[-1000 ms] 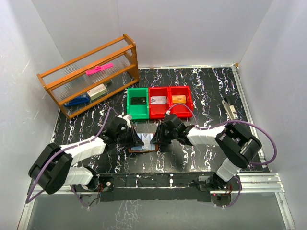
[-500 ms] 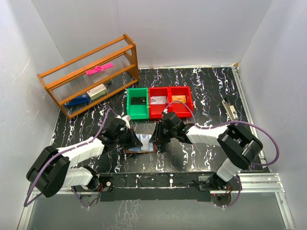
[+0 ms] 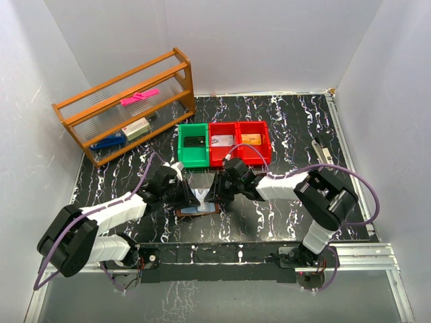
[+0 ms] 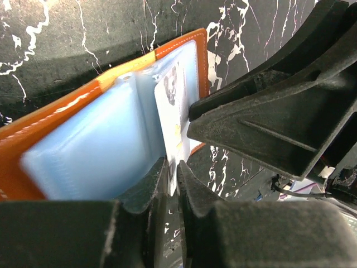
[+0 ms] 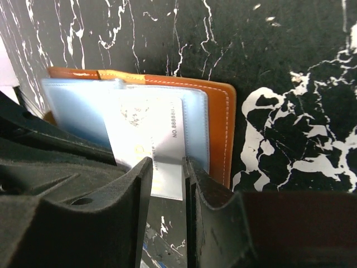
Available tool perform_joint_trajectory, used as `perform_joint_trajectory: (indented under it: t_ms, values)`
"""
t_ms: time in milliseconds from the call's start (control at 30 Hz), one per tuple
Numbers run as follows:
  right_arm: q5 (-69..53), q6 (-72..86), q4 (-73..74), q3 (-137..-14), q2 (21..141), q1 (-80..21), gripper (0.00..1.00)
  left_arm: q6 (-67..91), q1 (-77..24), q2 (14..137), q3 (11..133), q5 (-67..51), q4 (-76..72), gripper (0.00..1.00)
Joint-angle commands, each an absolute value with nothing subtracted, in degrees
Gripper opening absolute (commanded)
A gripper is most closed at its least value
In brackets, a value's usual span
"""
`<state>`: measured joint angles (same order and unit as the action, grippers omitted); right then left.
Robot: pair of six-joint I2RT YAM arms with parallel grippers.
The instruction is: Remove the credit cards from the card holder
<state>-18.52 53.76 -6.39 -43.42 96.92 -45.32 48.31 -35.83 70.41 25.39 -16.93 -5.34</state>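
- The left pincer [image 4: 172, 170] looks clenched on the card [image 4: 170, 106]. The card's near edge sits in the thin slot between the fingers [image 4: 146, 192], and I can make out no slack.
- The right pincer [image 5: 166, 167] faces it from the opposite side, its tips almost meeting the left ones. Its jaws stand partly apart with the card's end showing in the gap. I cannot tell whether it grips that end or only leans on it.
- My guess at the pairing: one pincer draws the card while the other steadies things so the holder does not come along.
- The card is tilted up off the holder, partly out of a pale blue sleeve, and caught between the two pincers.
- In the right wrist view I read "NO.8888" along the card's side, followed by digits too small for me. There is a crest-like mark near that line and a gold ring further in.
- The left wrist view shows a small portrait on the card. I can read no brand.
- The holder [image 5: 220, 111] lies open on the table [image 3: 289, 121], right under and just past both sets of tips. Its brown rim frames the blue sleeves. Lying face up is what lets me reach the sleeves from above.
- Beyond both pincers stand a green bin [image 3: 180, 145] and two red bins [image 3: 237, 134], side by side. Each holds one of the binned cards [image 3: 222, 140], so I take the bins to be the drop spot.
- Far off, past the left pincer, is a wooden rack [image 3: 128, 101] with a pink item and small boxes. Their labels are too small to read.
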Motion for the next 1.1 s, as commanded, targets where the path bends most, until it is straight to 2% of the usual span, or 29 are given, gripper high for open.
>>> perform_joint_trajectory:
  t_ms: [0, 200, 300, 433, 1067]
  values:
    - [-14.05, 54.6, -6.7, -41.63, 96.91, -45.44, 0.27, 47.8, -36.04, 70.38, 26.91, -17.83, -5.03, 0.14]
    - [-14.52, 54.84, -6.97, -40.97, 97.28, -45.44, 0.26, 49.2, -36.04, 70.05, 26.25, -19.21, -7.25, 0.15]
    - [-14.06, 54.93, -6.59, -40.96, 96.99, -45.4, 0.26, 49.45, -36.04, 68.87, 26.33, -18.45, -6.91, 0.11]
    - [-13.91, 54.93, -6.19, -41.2, 97.2, -45.44, 0.26, 50.36, -36.04, 68.01, 26.32, -17.48, -6.43, 0.0]
    - [-13.69, 54.16, -5.2, -42.28, 96.55, -45.35, 0.26, 47.53, -35.9, 62.94, 27.18, -12.24, 2.45, 0.0]
